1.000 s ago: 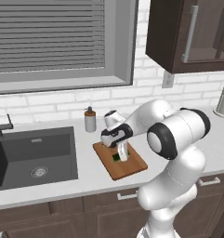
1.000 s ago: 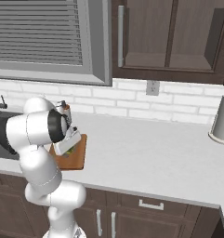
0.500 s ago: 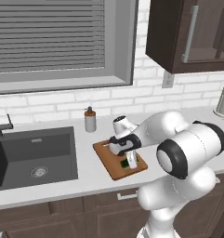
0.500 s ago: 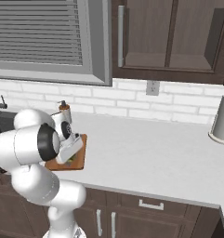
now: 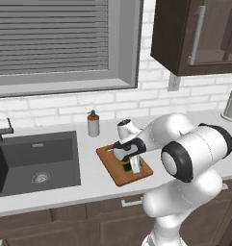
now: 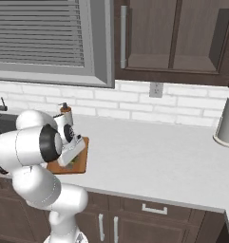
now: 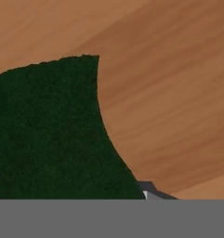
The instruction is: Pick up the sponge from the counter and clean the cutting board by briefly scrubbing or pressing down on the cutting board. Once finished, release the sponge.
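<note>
From my seat, the desk (image 5: 88, 185) runs long and pale, the dark sink (image 5: 33, 161) inset at its left. Right of the sink lies the cutting board (image 5: 118, 169), angled on the desk, with a soap bottle (image 5: 93, 124) standing behind it. The arm bends down over the board, and the jaws (image 5: 132, 165) are pinching the sponge (image 5: 129, 166), which I judge is pressed against the wood near the board's middle. In the hand view the sponge's dark green top (image 7: 53, 135) sits directly under the jaws, bare board (image 7: 169, 93) lying to one side. I read this as mid-scrub; releasing needs only spreading the jaws where they are.
</note>
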